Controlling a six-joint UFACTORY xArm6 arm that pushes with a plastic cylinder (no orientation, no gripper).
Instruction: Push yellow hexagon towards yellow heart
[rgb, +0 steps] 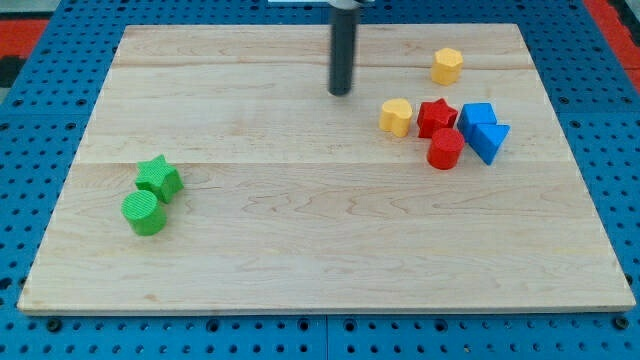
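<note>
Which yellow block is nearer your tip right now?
The yellow heart, just right of my tip beside the red star. The yellow hexagon sits farther right, alone.
</note>
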